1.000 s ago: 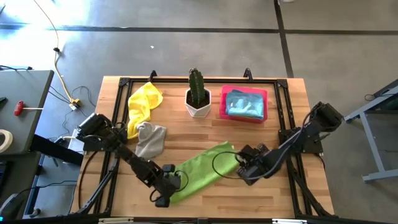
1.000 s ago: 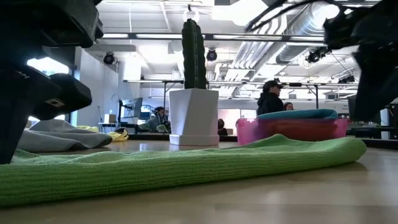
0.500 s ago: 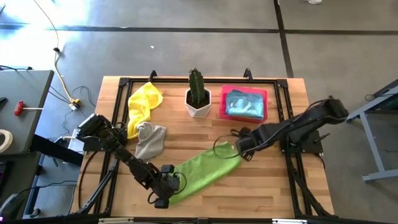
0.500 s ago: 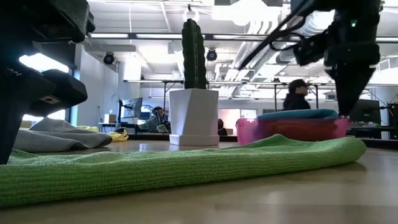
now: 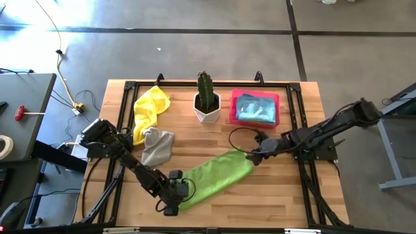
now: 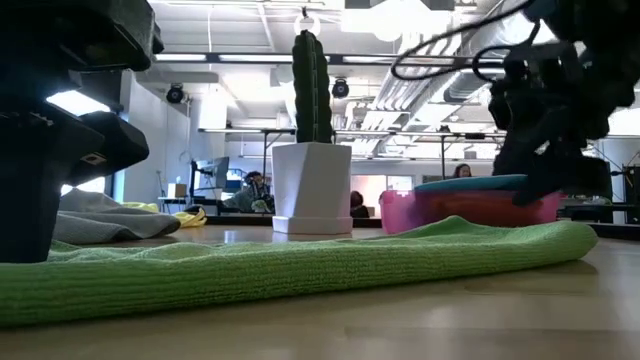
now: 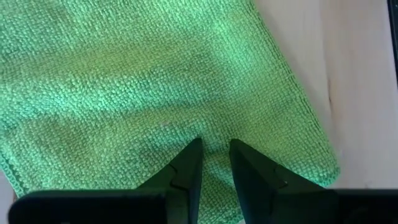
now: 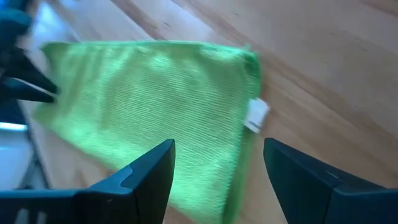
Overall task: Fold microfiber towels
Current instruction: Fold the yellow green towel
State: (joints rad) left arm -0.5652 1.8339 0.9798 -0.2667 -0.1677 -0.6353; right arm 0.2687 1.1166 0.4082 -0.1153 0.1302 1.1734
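While left claw (image 5: 174,197) pins green towel (image 5: 214,179) (folded), right claw (image 5: 255,156) open above.

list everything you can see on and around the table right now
green towel: 1, lime green, folded strip lying diagonally at the table's front centre
yellow towel: 1, yellow, crumpled at the back left
grey towel: 1, grey, bunched just in front of the yellow one
light blue towel: 1, light blue, lying in the pink tray
pink tray: 1, pink, back right of centre
cactus: 1, green, in a white pot, back centre
table: 1, wood top with black frame
yellow cable: 1, on the floor to the left
left end effector: 1, dark, fingers narrowly apart, pressing on the green towel's front end
right end effector: 1, dark, open, by the green towel's far end, holding nothing
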